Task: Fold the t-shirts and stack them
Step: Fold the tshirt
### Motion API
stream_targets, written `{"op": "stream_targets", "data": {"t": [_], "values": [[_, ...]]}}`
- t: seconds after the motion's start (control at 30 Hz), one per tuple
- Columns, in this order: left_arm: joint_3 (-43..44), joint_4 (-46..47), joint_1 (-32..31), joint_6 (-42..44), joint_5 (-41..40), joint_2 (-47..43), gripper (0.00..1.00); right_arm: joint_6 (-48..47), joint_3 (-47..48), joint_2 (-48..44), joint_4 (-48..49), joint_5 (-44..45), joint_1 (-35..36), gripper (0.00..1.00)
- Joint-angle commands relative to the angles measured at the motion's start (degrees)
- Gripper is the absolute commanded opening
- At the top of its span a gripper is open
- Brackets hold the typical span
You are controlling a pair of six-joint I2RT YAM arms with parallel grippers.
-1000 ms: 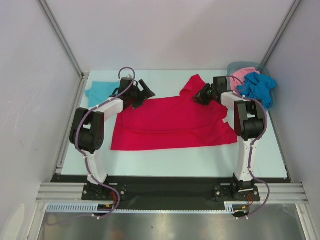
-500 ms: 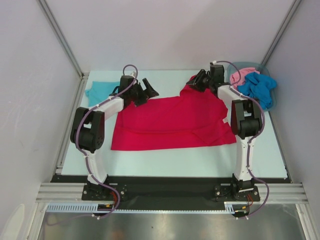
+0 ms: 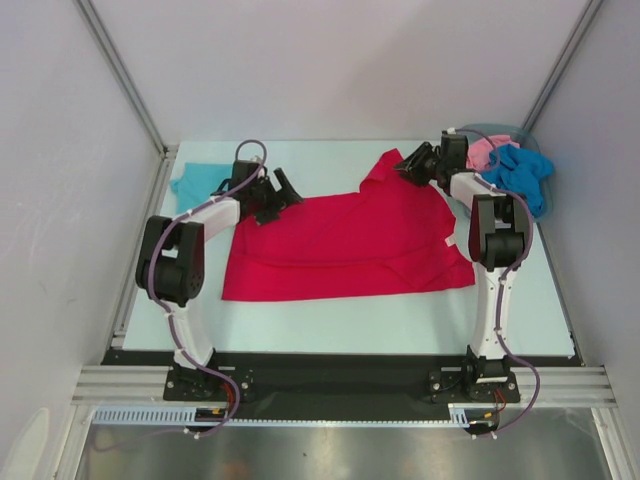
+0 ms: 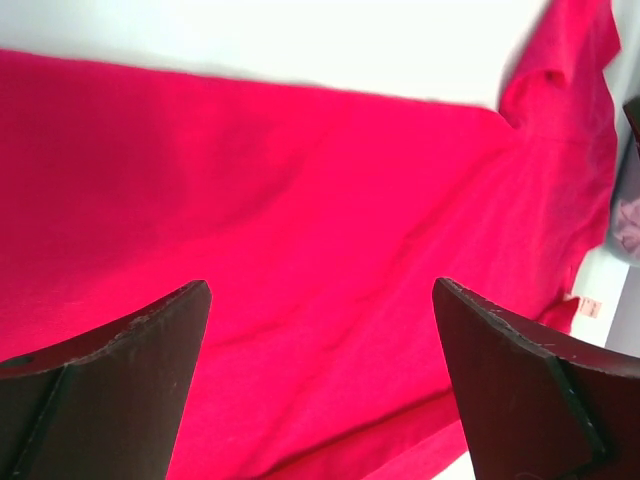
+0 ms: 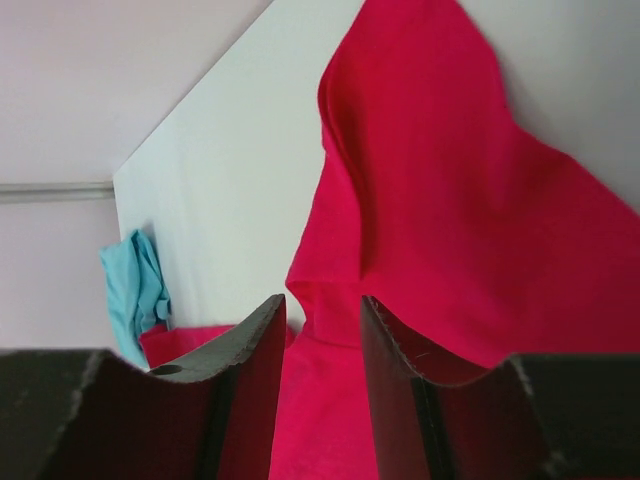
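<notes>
A bright red t-shirt (image 3: 345, 245) lies spread flat across the middle of the desk (image 3: 330, 320), its hem toward the left and one sleeve reaching up toward the far edge. A small white label (image 4: 590, 307) sticks out at the shirt's right edge. There are faint marks on it, but the writing is too small to read. The left gripper (image 4: 320, 290) hovers over the shirt's far left part with its jaws spread wide, and nothing but red cloth shows beneath them. The right gripper (image 5: 322, 305) sits at the far sleeve with its jaws drawn narrow. A slim gap remains between them, and the sleeve's folded edge shows through it. Whether the pads touch the cloth cannot be told. A light teal t-shirt (image 3: 195, 183) lies crumpled at the far left corner of the desk, right beside the red one. At the far right corner stands a grey bin (image 3: 530, 135) holding a pink t-shirt (image 3: 485, 150) and a deeper blue t-shirt (image 3: 520, 175), which are bunched together, with the blue one spilling over the near rim.
</notes>
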Motion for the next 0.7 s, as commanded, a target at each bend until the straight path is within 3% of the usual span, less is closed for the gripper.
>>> {"op": "stream_targets", "data": {"t": [0.0,0.27,0.67], "values": [[0.2,-1.6,4.0,2.1,-1.4,-3.4,1.0,1.0,0.7,1.0,3.3,-1.8,0.4,0.42],[7.7,-11.7,9.8,8.7,-7.0,-2.5,1.0,2.2,0.2,2.8,5.8,-2.6,1.0,0.42],[11.5,-12.9,12.6,14.7,-7.2,2.5,1.0,3.5,-1.9,2.8,10.7,-4.2,0.6,0.41]]}}
